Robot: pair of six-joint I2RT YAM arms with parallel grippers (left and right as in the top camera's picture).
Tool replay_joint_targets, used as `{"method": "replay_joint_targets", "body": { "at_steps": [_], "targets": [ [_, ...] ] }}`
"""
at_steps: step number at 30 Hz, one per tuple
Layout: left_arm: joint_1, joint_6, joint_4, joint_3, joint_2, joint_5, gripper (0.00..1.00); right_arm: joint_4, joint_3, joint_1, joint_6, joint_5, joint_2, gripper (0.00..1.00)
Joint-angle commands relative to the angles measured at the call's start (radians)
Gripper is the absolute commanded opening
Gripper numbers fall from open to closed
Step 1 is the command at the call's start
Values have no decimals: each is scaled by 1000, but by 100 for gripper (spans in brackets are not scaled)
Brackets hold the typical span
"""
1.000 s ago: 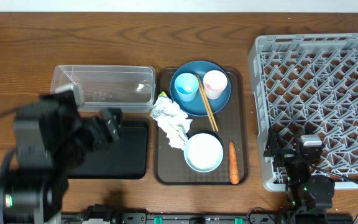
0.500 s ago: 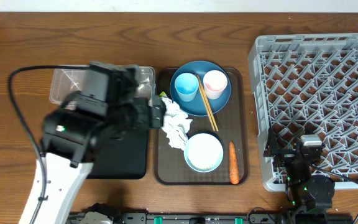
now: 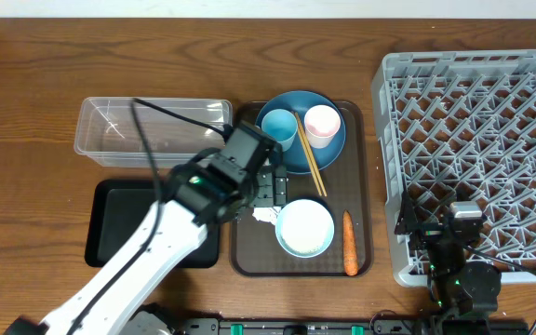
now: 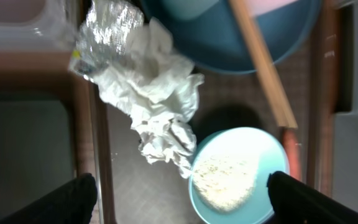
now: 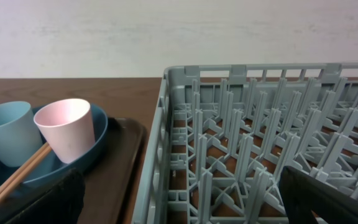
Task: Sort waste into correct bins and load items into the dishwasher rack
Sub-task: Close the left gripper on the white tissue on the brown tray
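Left tool (image 4: 180, 185): fingers spread wide with nothing between them. I see no contact with anything. It hangs above the brown tray (image 4: 122, 183).
Target bearing: the crumpled napkins (image 4: 151, 93) lie just ahead of the tool on the tray floor, roughly centred between its fingers.
Long axis: in the wrist view the wad runs diagonally, from the foil wrapper (image 4: 107, 28) at its far-left end to the bowl (image 4: 263, 146) at its near-right end.
Contacts: the foil touches the napkins, and the wad's near tip touches or just clears the bowl rim. The bowl holds rice (image 4: 222, 180).
Nearer arm: left, in my judgement. The right tool (image 5: 179, 186) is also open and empty, parked at the rack (image 3: 491, 112), well apart.
Bins: the clear tub (image 3: 100, 140) and the black tray (image 3: 114, 223) sit left of the brown tray on the worktop.
Risk, as I judge it: closing here could take in the foil or nudge the bowl.
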Motion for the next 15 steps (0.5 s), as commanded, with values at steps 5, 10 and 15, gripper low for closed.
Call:
{"method": "replay_joint_targets", "body": {
  "at_steps": [5, 10, 15],
  "targets": [
    [-2, -77, 55, -45, 160, -28, 87, -4, -1, -1, -5, -1, 0, 99],
    [-2, -88, 66, -45, 270, -28, 87, -4, -1, -1, -5, -1, 0, 99],
    [-2, -87, 119, -45, 347, -28, 87, -4, -1, -1, -5, -1, 0, 99]
  ]
}}
